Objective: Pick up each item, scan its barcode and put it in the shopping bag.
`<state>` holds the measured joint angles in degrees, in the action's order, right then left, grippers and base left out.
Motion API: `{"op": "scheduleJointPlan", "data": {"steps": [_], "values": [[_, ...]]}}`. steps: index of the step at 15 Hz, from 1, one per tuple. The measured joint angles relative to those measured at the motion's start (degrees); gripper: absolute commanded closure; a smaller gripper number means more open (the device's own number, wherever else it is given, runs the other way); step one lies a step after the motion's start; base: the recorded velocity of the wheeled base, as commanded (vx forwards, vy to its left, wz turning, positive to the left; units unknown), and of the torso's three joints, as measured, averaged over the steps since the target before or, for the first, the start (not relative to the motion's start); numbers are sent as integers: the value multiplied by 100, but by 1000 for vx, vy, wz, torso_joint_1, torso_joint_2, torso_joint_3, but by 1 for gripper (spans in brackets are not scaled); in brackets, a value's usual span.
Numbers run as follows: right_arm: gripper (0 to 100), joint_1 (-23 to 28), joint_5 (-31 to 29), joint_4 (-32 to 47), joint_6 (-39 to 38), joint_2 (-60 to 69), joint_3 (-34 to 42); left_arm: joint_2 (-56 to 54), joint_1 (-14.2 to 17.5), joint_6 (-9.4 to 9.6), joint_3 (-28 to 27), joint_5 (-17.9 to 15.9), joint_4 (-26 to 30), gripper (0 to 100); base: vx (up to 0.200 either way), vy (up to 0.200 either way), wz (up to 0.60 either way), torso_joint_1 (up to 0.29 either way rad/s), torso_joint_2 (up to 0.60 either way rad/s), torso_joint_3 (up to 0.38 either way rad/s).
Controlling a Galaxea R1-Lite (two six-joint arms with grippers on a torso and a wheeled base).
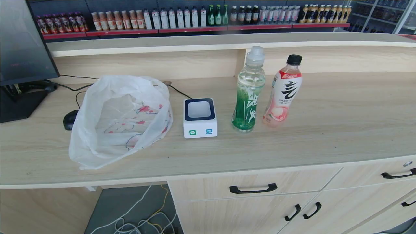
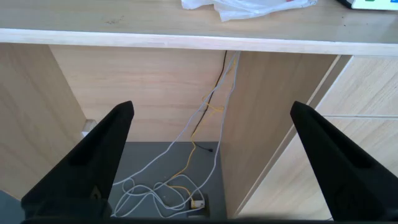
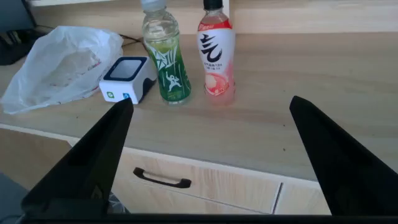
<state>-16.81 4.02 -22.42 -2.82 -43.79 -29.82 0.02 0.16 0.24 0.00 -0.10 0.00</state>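
The wooden counter (image 1: 325, 130) held everything. The white shopping bag (image 1: 120, 120) lay slumped and open towards its left end. Right of centre the green bottle (image 1: 248, 94) stood upright, with the pink bottle (image 1: 282, 94) just beside it on the right. The small white scanner (image 1: 200, 118) sat between the bag and the green bottle. The left gripper (image 2: 211, 107) hung low before the counter's front, jaws spread and holding nothing. The right gripper (image 3: 211, 102) faced the bottles, equally spread and bare.

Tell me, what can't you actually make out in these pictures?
Barcodes of the green bottle and pink bottle: head and right wrist views, far sides turned away.
Mouse: head view, partly behind the shopping bag.
Monitor: head view, cut off by the left edge.
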Motion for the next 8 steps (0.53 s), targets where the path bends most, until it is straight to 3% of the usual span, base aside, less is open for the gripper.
{"op": "scheduleJointPlan", "data": {"steps": [2, 5, 8], "values": [[0, -39, -1, -590, 289, -706, -201, 0, 0, 2, 0, 0, 0, 0, 0, 0, 0, 0, 0, 0], [0, -261, -88, -766, 1370, -1407, -532, 0, 0, 0, 0, 0, 0, 0, 0, 0, 0, 0, 0, 0], [0, -934, -926, -779, 1590, -1720, -631, 0, 0, 2, 0, 0, 0, 0, 0, 0, 0, 0, 0, 0]]}}
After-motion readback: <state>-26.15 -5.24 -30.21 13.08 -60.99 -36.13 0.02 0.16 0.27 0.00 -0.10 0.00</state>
